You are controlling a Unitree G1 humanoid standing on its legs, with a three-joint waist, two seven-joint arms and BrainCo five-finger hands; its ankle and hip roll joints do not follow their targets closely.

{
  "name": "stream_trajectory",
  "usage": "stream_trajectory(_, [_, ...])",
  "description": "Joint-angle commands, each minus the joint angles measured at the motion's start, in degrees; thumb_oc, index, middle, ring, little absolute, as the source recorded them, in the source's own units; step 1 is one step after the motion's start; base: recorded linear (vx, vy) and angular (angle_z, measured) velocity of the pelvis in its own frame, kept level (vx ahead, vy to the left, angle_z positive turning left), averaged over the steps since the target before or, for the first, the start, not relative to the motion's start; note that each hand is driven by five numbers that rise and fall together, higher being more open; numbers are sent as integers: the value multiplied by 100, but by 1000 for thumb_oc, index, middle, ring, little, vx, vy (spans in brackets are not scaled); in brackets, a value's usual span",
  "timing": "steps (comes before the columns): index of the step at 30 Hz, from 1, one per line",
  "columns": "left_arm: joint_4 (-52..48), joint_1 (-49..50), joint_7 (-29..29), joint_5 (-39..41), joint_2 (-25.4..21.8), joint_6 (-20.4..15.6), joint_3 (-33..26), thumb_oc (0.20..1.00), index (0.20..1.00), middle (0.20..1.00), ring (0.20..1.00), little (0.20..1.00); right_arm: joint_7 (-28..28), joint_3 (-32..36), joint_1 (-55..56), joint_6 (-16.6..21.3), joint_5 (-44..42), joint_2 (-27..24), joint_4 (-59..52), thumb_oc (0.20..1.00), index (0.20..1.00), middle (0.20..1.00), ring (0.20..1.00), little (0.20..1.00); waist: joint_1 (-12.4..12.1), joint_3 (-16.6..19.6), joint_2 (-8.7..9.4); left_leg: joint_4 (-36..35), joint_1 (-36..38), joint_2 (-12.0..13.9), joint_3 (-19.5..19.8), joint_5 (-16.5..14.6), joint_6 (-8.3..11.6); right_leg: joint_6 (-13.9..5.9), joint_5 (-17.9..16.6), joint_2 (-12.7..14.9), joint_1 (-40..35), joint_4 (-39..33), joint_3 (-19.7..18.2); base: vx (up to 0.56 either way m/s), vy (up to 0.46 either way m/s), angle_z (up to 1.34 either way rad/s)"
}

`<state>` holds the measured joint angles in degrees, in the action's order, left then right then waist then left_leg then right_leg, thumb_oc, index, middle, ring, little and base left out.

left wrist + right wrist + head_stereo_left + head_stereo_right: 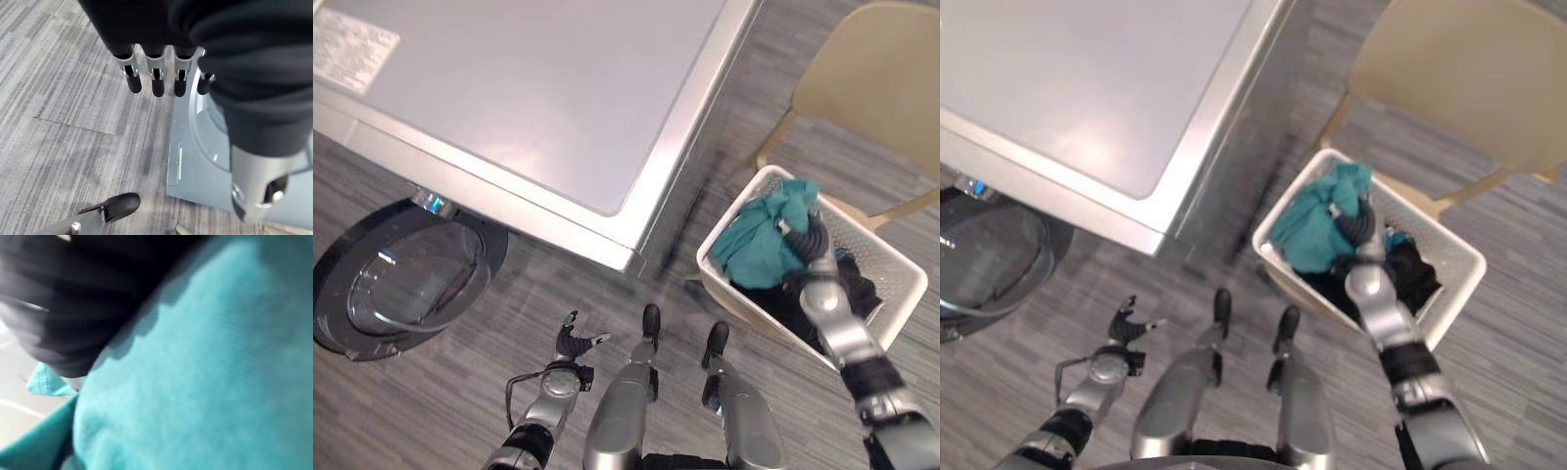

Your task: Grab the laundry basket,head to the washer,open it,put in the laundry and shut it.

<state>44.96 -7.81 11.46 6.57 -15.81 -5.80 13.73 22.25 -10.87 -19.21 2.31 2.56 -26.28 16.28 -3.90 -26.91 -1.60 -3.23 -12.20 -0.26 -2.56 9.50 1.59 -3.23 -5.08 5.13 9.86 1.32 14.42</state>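
Note:
The white laundry basket [904, 270] stands on a beige chair to the right of the washer [529, 88]. In it, a bunched teal cloth [759, 240] lies on top of dark clothes [862, 294]. My right hand [813, 243] is down in the basket, pressed against the teal cloth [205, 362]. The washer's round door [406, 279] hangs open at the lower left. Well above the floor between door and basket, my left hand [576, 343] is open and holds nothing, its fingers [154, 78] straight.
A beige chair [871, 88] stands under the basket. The washer's silver corner [631, 257] juts out between the open door and the basket. Grey striped carpet [558, 284] covers the floor.

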Motion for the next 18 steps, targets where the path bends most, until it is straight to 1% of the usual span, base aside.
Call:
stream_trajectory(1, [95, 335, -102, 29, -141, 14, -109, 1000, 1000, 1000, 1000, 1000, -425, 139, 221, 733, -556, 4, -713, 200, 200, 200, 200, 200, 45, 871, 444, 461, 143, -89, -226, -883, -75, -566, 56, 259, 142, -30, -264, 75, 42, -8])
stream_trajectory(2, [2, 421, -120, 28, -174, 22, -173, 1000, 1000, 1000, 1000, 1000, -584, 206, 389, 798, -692, 52, -947, 200, 200, 200, 200, 200, 69, 951, 468, 453, 234, -89, -246, -917, -90, -575, 53, 252, 84, -42, -302, 55, 34, -6])
stream_trajectory(3, [1, 422, -120, 28, -174, 22, -172, 1000, 1000, 1000, 1000, 1000, -584, 207, 391, 797, -691, 52, -949, 200, 200, 200, 200, 200, 67, 950, 468, 452, 237, -89, -248, -917, -90, -575, 52, 252, 82, -43, -304, 59, 69, -17])
stream_trajectory(4, [-74, 550, -173, 47, -185, 42, -286, 1000, 1000, 1000, 1000, 1000, -870, 226, 712, 833, -827, 139, -1350, 200, 200, 200, 200, 200, 101, 1091, 511, 434, 416, -99, -300, -984, -128, -601, 38, 235, -26, -80, -375, 62, 74, -24])
stream_trajectory(5, [-117, 617, -172, 31, -204, 39, -348, 1000, 1000, 1000, 1000, 1000, -997, 247, 849, 879, -910, 171, -1507, 200, 200, 200, 200, 200, 109, 1167, 526, 411, 515, -109, -331, -1008, -146, -618, 15, 225, -74, -106, -420, 62, 74, -29])
stream_trajectory(6, [-118, 618, -172, 31, -205, 39, -347, 1000, 1000, 1000, 1000, 1000, -998, 248, 850, 878, -910, 171, -1508, 200, 200, 200, 200, 200, 107, 1166, 526, 409, 519, -109, -333, -1007, -146, -618, 14, 224, -76, -107, -422, 15, 92, -24])
stream_trajectory(7, [-167, 727, -219, -6, -208, 50, -405, 1000, 1000, 1000, 1000, 1000, -1262, 223, 1066, 900, -1066, 243, -1790, 200, 200, 200, 200, 200, 148, 1260, 526, 326, 663, -127, -359, -1036, -186, -646, -32, 206, -81, -113, -520, -25, 90, -31])
stream_trajectory(9, [-143, 747, -222, -28, -211, 52, -437, 1000, 1000, 1000, 1000, 1000, -1464, 154, 1183, 932, -1224, 327, -1974, 200, 200, 200, 200, 200, 183, 1281, 519, 208, 747, -132, -416, -981, -204, -715, -96, 188, -14, -8, -624, -91, 71, -44])
stream_trajectory(10, [-170, 712, -222, -26, -222, 40, -433, 1000, 1000, 1000, 1000, 1000, -1544, 124, 1223, 942, -1279, 373, -2044, 200, 200, 200, 200, 200, 205, 1234, 503, 196, 723, -116, -417, -936, -216, -763, -139, 187, 60, 187, -689, -185, 7, -36])
stream_trajectory(11, [-206, 649, -204, -33, -254, 28, -389, 1000, 1000, 1000, 1000, 1000, -1597, 75, 1245, 1013, -1399, 412, -2154, 200, 200, 200, 200, 200, 222, 1172, 469, 228, 646, -87, -389, -876, -232, -774, -19, 133, 130, 437, -820, -239, -14, -20])
stream_trajectory(12, [-272, 576, -184, -50, -289, 12, -353, 1000, 1000, 1000, 1000, 1000, -1647, 64, 1290, 1059, -1475, 442, -2279, 200, 200, 200, 200, 200, 236, 1116, 419, 302, 556, -34, -347, -804, -245, -732, 272, 4, 154, 844, -998, -255, -18, 2])
stream_trajectory(14, [-395, 534, -175, -104, -335, -15, -316, 1000, 1000, 1000, 1000, 1000, -1731, 56, 1382, 1113, -1484, 415, -2438, 200, 200, 200, 200, 200, 227, 1135, 356, 405, 371, 15, -244, -697, -246, -569, 639, -134, 92, 1298, -1127, -261, -71, 56])
stream_trajectory(15, [-464, 566, -199, -167, -377, -39, -306, 1000, 1000, 1000, 1000, 1000, -1799, 184, 1589, 1145, -1370, 351, -2641, 200, 200, 200, 200, 200, 198, 1241, 324, 440, 203, 23, -43, -564, -219, -445, 967, -303, -110, 1789, -1327, -312, -221, 83])
stream_trajectory(16, [-576, 632, -229, -173, -391, -57, -320, 1000, 1000, 1000, 1000, 1000, -1769, 221, 1676, 1123, -1198, 322, -2629, 200, 200, 200, 200, 200, 105, 1363, 326, 466, 30, 3, 122, -440, -184, -401, 1096, -439, -366, 1826, -1524, -237, -202, 93])
stream_trajectory(17, [-580, 637, -229, -173, -394, -55, -320, 1000, 1000, 1000, 1000, 1000, -1767, 218, 1676, 1127, -1196, 325, -2623, 200, 200, 200, 200, 200, 112, 1362, 332, 471, 33, -3, 128, -444, -185, -402, 1100, -434, -376, 1820, -1518, -165, -193, 111])
stream_trajectory(18, [-744, 703, -217, -212, -438, -76, -325, 1000, 1000, 1000, 1000, 1000, -1701, 225, 1627, 1104, -1065, 314, -2552, 200, 200, 200, 200, 200, -2, 1411, 360, 486, -120, -52, 199, -374, -159, -334, 1295, -460, -712, 1514, -1555, -136, -172, 102])
